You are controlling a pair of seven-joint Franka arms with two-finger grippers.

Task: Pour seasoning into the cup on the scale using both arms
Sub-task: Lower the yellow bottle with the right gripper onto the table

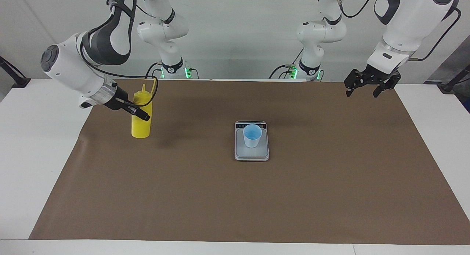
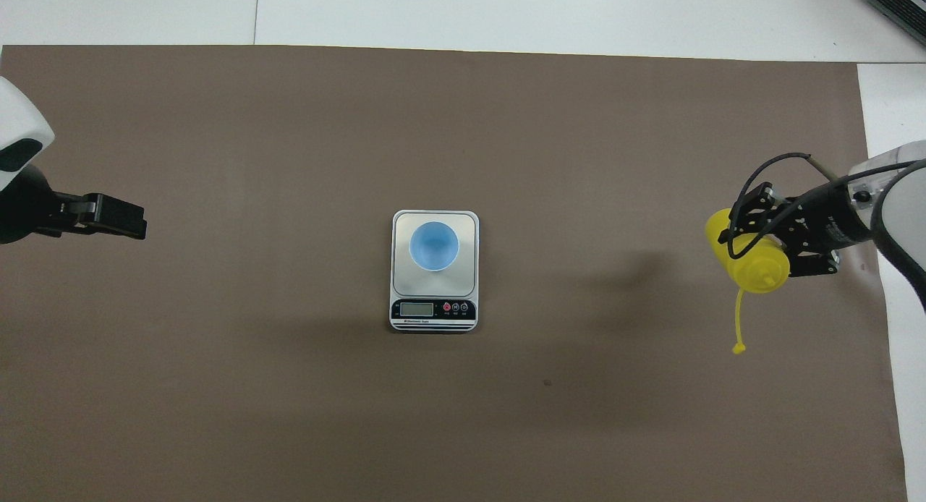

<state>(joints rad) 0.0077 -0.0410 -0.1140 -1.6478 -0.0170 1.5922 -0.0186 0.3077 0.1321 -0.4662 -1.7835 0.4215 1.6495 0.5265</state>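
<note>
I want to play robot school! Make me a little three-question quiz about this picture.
1. True or false: the blue cup stands on the scale.
2. Which gripper holds the yellow bottle? A left, B right.
3. Fill in: the left gripper hangs over the brown mat, holding ____.

Key: 1 true. 2 B, the right gripper is shut on the bottle. 3 nothing.

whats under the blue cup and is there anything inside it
The cup stands on the plate of a silver kitchen scale, which sits on the brown mat. From above its inside looks plain blue and empty. The plate right beneath the cup is covered.
</note>
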